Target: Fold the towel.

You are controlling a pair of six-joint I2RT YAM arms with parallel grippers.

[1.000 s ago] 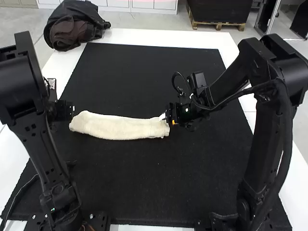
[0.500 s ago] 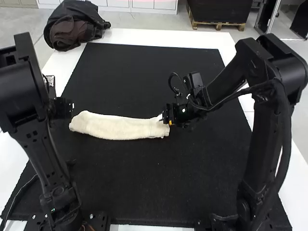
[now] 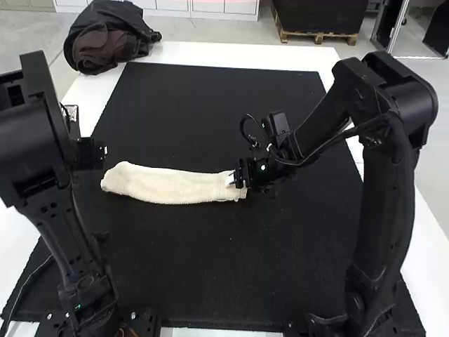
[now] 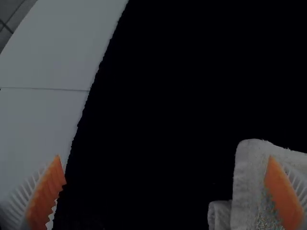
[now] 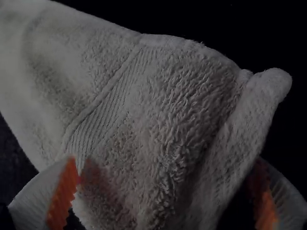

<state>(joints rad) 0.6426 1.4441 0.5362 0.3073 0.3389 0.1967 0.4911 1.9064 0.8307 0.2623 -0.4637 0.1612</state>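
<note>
The cream towel (image 3: 168, 186) lies as a long, narrow folded strip across the mat. At its left end is my left gripper (image 3: 98, 154); my right gripper (image 3: 237, 177) is over its right end. In the left wrist view the left gripper (image 4: 165, 158) is open, one finger above the edge of the towel (image 4: 247, 165) and the other off to its side. Between the widely parted fingers of the right gripper (image 5: 167, 162), the right wrist view has the layered end of the towel (image 5: 168, 100), with a ribbed band and a rolled edge.
A black mat (image 3: 210, 274) covers most of the white table (image 3: 238, 55). Dark cloth or a bag (image 3: 109, 38) rests at the table's far left corner. Both arms rise from the near side, close to the mat's left and right edges.
My right gripper has shifted a little left onto the towel's right end, its upper arm swinging left too. The left arm has moved only slightly. The towel lies as before.
</note>
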